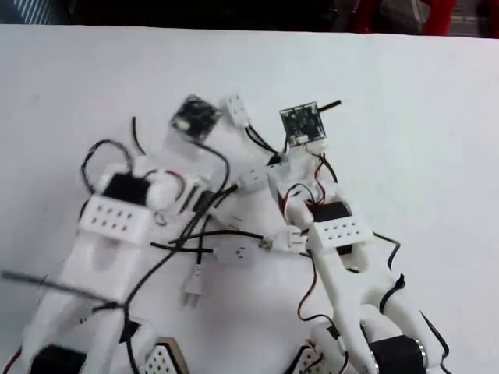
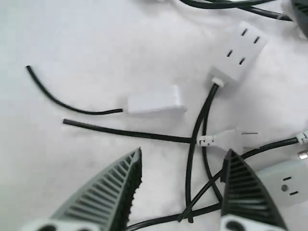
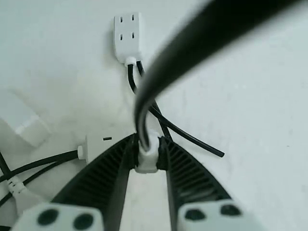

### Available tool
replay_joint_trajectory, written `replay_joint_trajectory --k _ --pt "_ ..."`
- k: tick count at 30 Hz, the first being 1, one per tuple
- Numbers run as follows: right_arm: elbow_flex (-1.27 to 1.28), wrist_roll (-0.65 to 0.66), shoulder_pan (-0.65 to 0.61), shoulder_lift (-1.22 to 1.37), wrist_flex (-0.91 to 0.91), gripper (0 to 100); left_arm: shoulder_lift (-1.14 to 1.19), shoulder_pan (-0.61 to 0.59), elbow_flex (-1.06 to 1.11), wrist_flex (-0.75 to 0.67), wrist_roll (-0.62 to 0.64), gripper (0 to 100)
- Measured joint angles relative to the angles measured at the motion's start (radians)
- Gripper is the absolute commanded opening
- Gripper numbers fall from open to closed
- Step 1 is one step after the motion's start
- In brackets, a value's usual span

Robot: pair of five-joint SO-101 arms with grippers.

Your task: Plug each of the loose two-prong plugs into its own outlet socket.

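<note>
Table (image 1: 405,93): a white top that carries both arms, black cords and white sockets.
Left gripper (image 2: 183,154): the jaws are spread wide and hold nothing. It hangs over crossed black cords (image 2: 192,192) at the bottom of the left wrist view.
Right gripper (image 3: 147,140): the jaws are clamped on a white plug (image 3: 147,161) at lower centre of the right wrist view. The prongs are hidden.
Held cord (image 3: 192,43): thick and black, it rises from the white plug toward the upper right corner.
Four-slot socket (image 2: 240,50): lies flat at upper right of the left wrist view with four slots on its face. Black cords leave its lower end.
Loose plug (image 2: 224,138): white, right of centre on the table, with two prongs pointing at the right edge. It is apart from every socket.
Edge socket (image 2: 288,183): sits at the lower right edge with its slotted face up, just beside the gripper's right-hand finger.
White block (image 2: 155,102): lies on its side at centre, and a thin cord leaves it to the left.
Second loose plug (image 1: 192,287): lies alone at lower centre of the high view, prongs toward the bottom edge.
Side socket (image 3: 98,143): sits just left of the closed jaws, and I cannot tell whether it touches them.
</note>
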Motion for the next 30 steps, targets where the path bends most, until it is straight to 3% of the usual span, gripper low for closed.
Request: replay_joint_trajectory --k 14,24,30 --pt "-0.150 0.009 -0.046 0.212 0.002 1.7 -0.641 -0.410 0.542 -0.021 -0.014 28" --pt "-0.150 0.012 -0.075 0.222 0.054 1.7 -0.980 -0.437 0.816 -0.017 -0.103 28" --pt "-0.178 0.061 -0.072 0.296 0.041 1.7 -1.145 -0.437 0.841 0.094 -0.103 28"
